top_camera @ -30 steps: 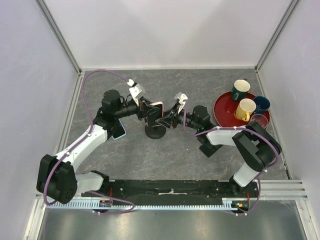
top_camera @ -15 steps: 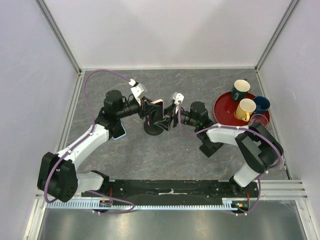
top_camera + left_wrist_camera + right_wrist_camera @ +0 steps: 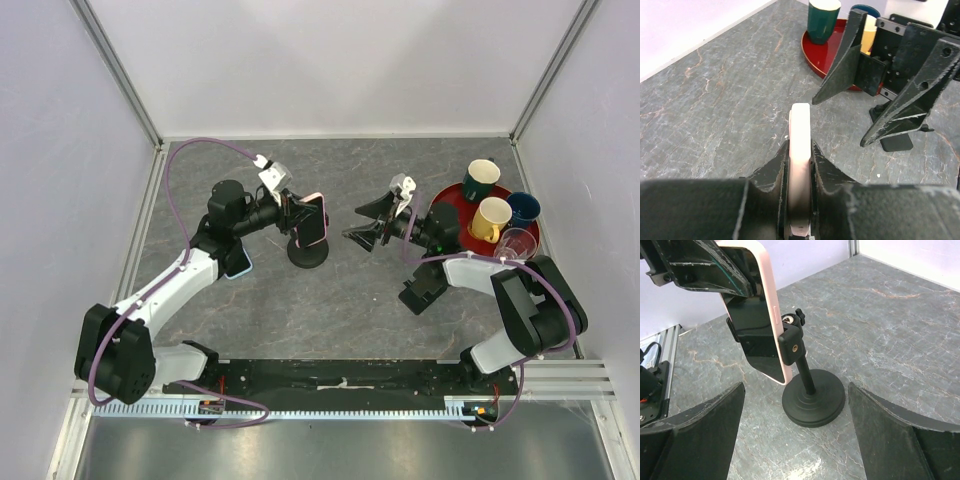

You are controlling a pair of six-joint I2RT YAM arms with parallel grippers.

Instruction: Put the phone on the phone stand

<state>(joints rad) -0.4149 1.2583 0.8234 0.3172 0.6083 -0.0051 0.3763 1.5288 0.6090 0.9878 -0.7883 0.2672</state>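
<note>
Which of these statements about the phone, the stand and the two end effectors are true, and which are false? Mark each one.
1. The left end effector is shut on the phone. True.
2. The right end effector grips the post of the stand. False: it is open and apart from the stand.
3. The phone sits in the clamp at the top of the stand. True.
4. The stand lies tipped over. False: it is upright on its round base.
5. The red tray holds nothing. False: cups stand on it.
</note>
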